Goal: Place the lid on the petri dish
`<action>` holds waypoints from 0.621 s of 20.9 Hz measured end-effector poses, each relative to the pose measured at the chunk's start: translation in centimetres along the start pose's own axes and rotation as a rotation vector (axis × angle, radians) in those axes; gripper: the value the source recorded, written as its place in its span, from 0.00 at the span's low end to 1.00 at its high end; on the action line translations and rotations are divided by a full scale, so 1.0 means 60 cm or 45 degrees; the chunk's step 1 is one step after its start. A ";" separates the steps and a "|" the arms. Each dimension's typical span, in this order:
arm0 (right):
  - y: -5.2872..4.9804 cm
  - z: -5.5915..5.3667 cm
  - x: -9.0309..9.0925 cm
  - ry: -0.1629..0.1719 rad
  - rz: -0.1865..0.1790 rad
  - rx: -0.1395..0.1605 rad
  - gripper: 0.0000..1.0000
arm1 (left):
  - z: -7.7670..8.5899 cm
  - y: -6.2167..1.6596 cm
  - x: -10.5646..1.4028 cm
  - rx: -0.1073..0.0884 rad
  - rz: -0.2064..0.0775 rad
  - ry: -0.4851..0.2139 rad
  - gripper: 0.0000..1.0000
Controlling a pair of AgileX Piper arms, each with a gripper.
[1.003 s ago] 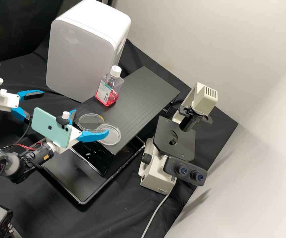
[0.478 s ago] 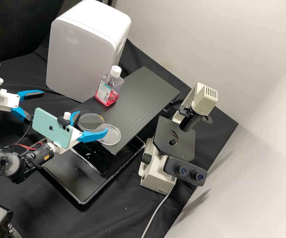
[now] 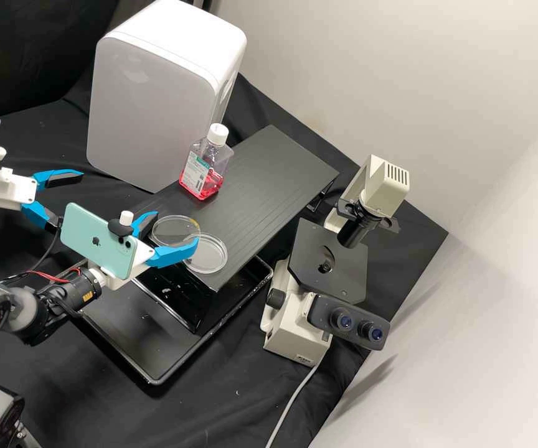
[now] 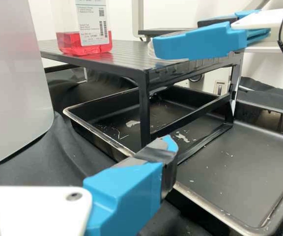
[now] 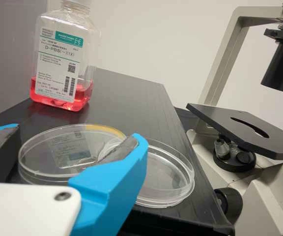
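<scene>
Right gripper (image 3: 170,233) fingers (image 5: 114,162) are seen pinched across the lid (image 5: 58,147), though contact is judged, not certain. The lid is round, so no long axis, and its edge overlaps the petri dish (image 5: 166,172), which is set just beside it on the shelf (image 3: 269,174), microscope (image 3: 344,261) side. Left gripper (image 3: 63,198) is held spread, empty, well apart. Bottle (image 5: 63,59) label is printed.

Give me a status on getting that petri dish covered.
Done: the right gripper straddles the lid over the black shelf. In hand: its fingers appear clamped on the lid's rim, and the lid's edge overlaps the open dish. Left: centre the lid over the dish, lower it, release. The left gripper hangs open off to the side.
</scene>
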 end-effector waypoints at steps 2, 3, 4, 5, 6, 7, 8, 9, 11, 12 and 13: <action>0.000 0.000 0.000 0.000 0.000 0.000 0.00 | 0.000 0.000 0.000 0.000 0.000 0.000 1.00; 0.000 0.000 0.000 0.000 0.000 0.000 0.00 | 0.000 0.000 0.000 0.000 0.000 0.000 1.00; 0.000 0.000 0.000 0.000 0.000 0.000 0.00 | 0.000 0.000 0.000 0.000 0.000 0.000 1.00; 0.000 0.000 0.000 0.000 0.000 0.000 0.00 | 0.000 0.000 0.000 0.000 0.000 0.000 1.00; 0.000 0.000 0.000 0.000 0.000 0.000 0.00 | 0.000 0.000 0.000 0.000 0.000 0.000 1.00; 0.000 0.000 0.000 0.000 0.000 0.000 0.00 | 0.000 0.000 0.000 0.000 0.000 0.000 1.00; 0.000 0.000 0.000 -0.001 0.001 0.000 0.00 | 0.000 0.000 0.000 0.000 0.000 0.000 1.00; 0.001 0.001 0.000 -0.005 0.003 0.000 0.00 | 0.000 0.000 0.000 0.000 0.000 0.000 1.00; 0.003 0.003 0.001 -0.013 0.010 0.000 0.00 | 0.000 0.000 0.000 -0.001 0.001 0.002 1.00; 0.004 0.003 0.000 -0.014 0.013 0.002 0.00 | 0.000 0.000 0.000 -0.001 0.001 0.002 1.00; 0.003 0.004 0.000 -0.020 0.008 0.002 0.00 | 0.000 0.000 0.000 -0.001 0.001 0.002 1.00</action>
